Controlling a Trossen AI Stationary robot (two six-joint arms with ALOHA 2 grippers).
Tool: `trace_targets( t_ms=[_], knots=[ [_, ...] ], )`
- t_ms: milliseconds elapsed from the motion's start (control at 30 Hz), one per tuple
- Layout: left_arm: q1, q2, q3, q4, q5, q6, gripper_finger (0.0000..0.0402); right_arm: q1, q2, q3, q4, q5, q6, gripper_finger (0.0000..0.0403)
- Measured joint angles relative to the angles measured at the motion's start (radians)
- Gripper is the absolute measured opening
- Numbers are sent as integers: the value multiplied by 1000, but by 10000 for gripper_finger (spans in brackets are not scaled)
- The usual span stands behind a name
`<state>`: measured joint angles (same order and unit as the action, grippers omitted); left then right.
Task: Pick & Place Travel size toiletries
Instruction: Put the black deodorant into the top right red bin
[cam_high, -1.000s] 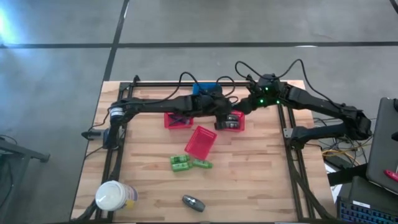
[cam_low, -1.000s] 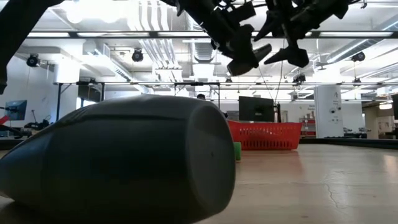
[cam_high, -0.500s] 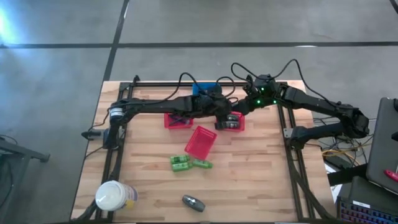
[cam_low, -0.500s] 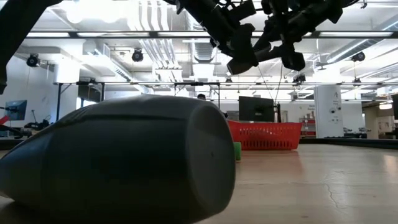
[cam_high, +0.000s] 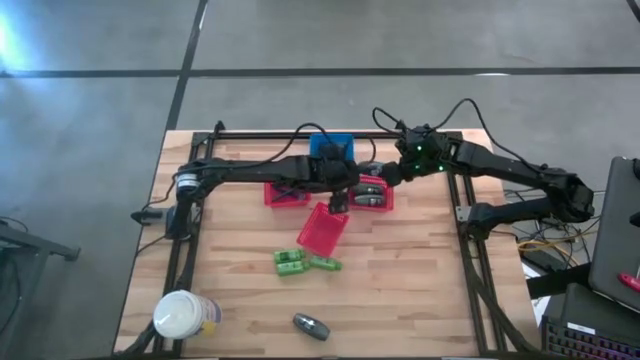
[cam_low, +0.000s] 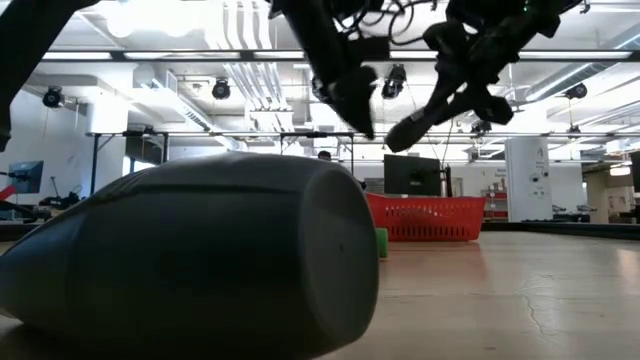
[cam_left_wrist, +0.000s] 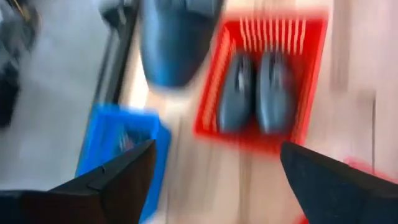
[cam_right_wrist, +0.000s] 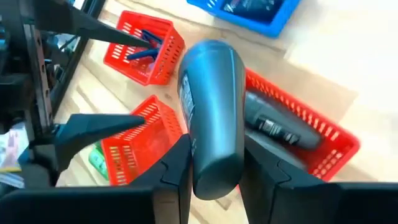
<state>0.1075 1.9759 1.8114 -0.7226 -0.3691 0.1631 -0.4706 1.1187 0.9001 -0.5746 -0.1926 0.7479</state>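
Note:
My right gripper (cam_right_wrist: 214, 177) is shut on a grey oval bottle (cam_right_wrist: 211, 118) above the red basket (cam_high: 383, 203) at the table's far middle, where two more grey bottles (cam_left_wrist: 255, 93) lie side by side. My left gripper (cam_left_wrist: 217, 180) hangs open just left of that basket, apart from the held bottle (cam_left_wrist: 174, 37). Two green pieces (cam_high: 290, 262) lie flat on the table's middle. Another grey bottle (cam_high: 310, 325) lies on its side near the front edge. My right gripper pinches the grey bottle's two sides (cam_right_wrist: 194, 155) between its two fingers, at the bottle's rear end. The fingers come from the table's right, slanting down, and lie along the bottle. The bottle (cam_low: 412, 126) sticks out past the fingertips, tilted down, clear of the basket.
A blue basket (cam_high: 330, 146) stands at the far edge. One red basket (cam_high: 284, 194) stands left of my left gripper and another (cam_high: 322, 228) stands at an angle on the middle of the table. A white-topped round container (cam_high: 180, 315) stands at the near left corner.
My right gripper has shut on the grey bottle that my left gripper held between them. My left gripper has opened, let go and drawn back toward the table's left. The bottle stays in the air over the red basket.

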Motion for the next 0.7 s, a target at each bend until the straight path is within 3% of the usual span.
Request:
trace_targets(
  t_ms=[133,267,433,700],
  knots=[
    [-18,-12,-10,-120,20,-69,351,2,1,-96,104,-6,109,93],
    [-57,-93,-94,-85,24,-96,349,1,-1,-236,267,-27,211,89],
    [-96,-264,-287,28,42,-149,350,1,-5,-353,442,-97,299,99],
    [-166,-539,-646,169,153,-357,349,1,-2,-438,450,-88,351,148]
  ],
)
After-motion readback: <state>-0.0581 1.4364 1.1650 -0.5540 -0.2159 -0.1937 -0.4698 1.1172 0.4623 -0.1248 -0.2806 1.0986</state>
